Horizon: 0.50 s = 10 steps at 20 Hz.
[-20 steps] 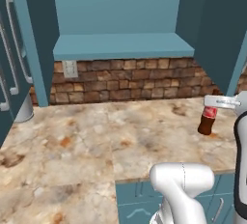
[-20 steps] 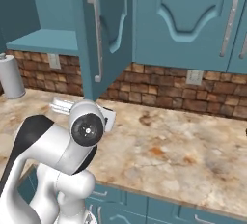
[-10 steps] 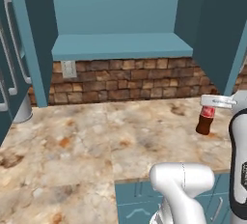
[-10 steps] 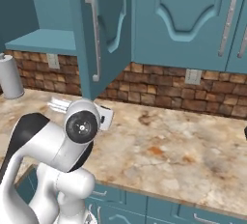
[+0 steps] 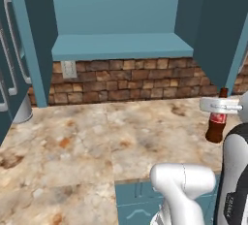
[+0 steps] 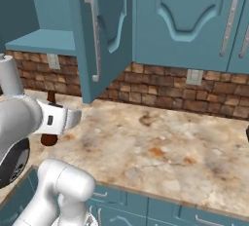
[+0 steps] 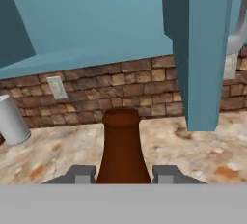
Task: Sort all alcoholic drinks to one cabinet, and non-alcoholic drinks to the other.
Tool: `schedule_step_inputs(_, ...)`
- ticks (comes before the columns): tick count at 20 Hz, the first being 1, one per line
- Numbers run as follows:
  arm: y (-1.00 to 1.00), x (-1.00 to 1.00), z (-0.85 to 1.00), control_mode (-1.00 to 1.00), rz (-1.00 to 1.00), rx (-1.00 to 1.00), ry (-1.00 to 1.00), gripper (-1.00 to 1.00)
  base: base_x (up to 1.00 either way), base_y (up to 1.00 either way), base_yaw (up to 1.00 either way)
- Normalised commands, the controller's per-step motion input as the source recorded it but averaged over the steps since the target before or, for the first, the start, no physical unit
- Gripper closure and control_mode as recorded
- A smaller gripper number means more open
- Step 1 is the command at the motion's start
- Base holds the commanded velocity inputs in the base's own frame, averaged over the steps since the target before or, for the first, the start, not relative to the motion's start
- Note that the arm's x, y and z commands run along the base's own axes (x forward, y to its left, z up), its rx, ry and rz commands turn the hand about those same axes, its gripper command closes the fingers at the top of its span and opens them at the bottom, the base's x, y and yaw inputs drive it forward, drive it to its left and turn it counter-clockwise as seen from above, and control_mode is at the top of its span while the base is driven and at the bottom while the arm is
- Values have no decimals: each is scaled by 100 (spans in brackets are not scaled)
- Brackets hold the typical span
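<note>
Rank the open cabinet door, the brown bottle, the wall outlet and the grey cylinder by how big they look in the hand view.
1. Cabinet door
2. Brown bottle, though it sits right at the camera between the fingertips, so nearness inflates it
3. Grey cylinder, cut off by the edge
4. Wall outlet

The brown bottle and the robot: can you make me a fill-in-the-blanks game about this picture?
1. The gripper is shut on the neck of the dark brown ____.
2. The label on the cola bottle is coloured ____.
3. The wall behind the counter is made of ____.
4. The cabinet door beside the bottle stands ____.

Missing words: bottle; red; brick; open
</note>
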Motion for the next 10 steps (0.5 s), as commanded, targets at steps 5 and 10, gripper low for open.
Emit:
schedule_step_inputs(5, 88, -31, 4, -100, -34, -21, -13, 100, 0, 0, 0)
schedule_step_inputs(10, 74, 46, 7, -100, -28, -21, -1, 100, 0, 0, 0)
